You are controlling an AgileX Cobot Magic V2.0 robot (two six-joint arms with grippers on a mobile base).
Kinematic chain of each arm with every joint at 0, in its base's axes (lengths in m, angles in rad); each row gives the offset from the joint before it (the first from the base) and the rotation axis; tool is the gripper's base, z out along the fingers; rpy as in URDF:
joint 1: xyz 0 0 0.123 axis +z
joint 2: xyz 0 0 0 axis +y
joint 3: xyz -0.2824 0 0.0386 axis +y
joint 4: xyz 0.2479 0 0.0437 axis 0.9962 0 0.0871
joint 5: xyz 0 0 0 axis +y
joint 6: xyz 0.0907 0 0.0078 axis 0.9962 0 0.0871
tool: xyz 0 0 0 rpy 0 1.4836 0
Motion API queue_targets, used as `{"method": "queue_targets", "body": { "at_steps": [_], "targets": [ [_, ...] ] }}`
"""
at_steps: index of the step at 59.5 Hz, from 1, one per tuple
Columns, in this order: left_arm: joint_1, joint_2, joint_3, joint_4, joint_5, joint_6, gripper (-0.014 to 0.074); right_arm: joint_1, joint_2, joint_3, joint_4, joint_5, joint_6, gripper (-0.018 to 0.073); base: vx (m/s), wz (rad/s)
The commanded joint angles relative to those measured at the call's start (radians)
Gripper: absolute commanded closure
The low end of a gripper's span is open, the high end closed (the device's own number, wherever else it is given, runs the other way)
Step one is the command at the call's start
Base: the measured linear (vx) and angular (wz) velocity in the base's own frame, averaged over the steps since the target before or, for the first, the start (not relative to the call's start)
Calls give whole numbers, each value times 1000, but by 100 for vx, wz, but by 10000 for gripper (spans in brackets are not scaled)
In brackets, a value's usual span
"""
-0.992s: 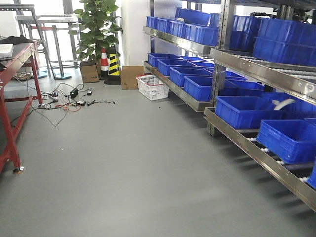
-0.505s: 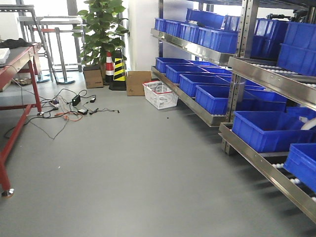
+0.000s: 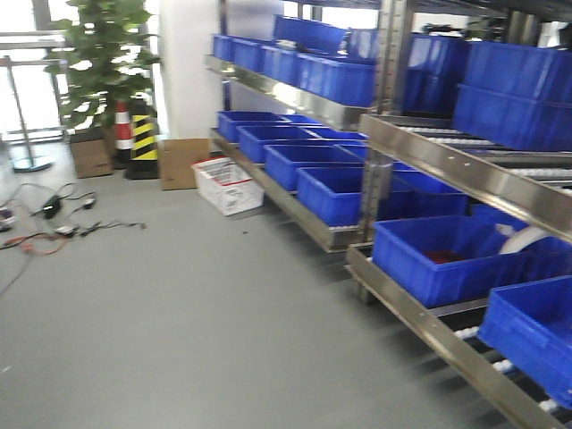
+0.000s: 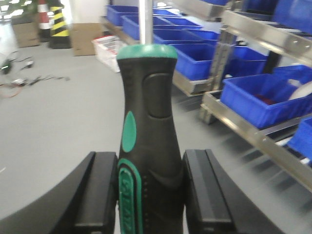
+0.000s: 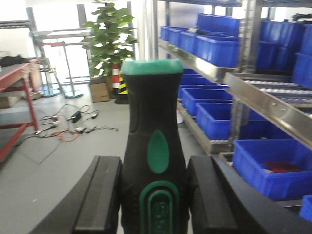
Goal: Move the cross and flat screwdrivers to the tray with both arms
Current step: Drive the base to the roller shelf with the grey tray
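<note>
In the left wrist view a black-and-green screwdriver (image 4: 148,131) stands upright between the fingers of my left gripper (image 4: 150,190), which is shut on its handle; its silver shaft (image 4: 145,22) points up and away. The right wrist view shows my right gripper (image 5: 153,195) shut on a second black-and-green screwdriver (image 5: 153,146), whose shaft is hidden behind the handle's green end. Which one is cross and which flat cannot be told. The tray is out of view. Neither gripper shows in the front view.
Steel shelving (image 3: 429,156) with several blue bins (image 3: 438,255) runs along the right. Grey floor (image 3: 179,322) spreads left. A white basket (image 3: 228,185), cardboard box (image 3: 183,163), striped cone (image 3: 141,143), potted plant (image 3: 103,63) and loose cables (image 3: 63,228) sit farther back. A red-framed table (image 5: 14,83) shows only at the left of the right wrist view.
The front view has swung to the right: the red table has left the frame, the plant and cone shifted left, and the shelving with blue bins now fills more of the picture.
</note>
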Motion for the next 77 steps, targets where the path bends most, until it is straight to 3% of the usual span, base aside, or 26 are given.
{"method": "queue_targets", "body": {
  "at_steps": [1,77],
  "targets": [
    [-3,-9,-27,-15,-96,-8,596,-2,-5,-31,4,-99,-3,567,52,-51],
    [-3,-8,-27,-15,-96,-8,596,-2,-5,-31,4,-99,-3,567,39,-66]
  ]
}}
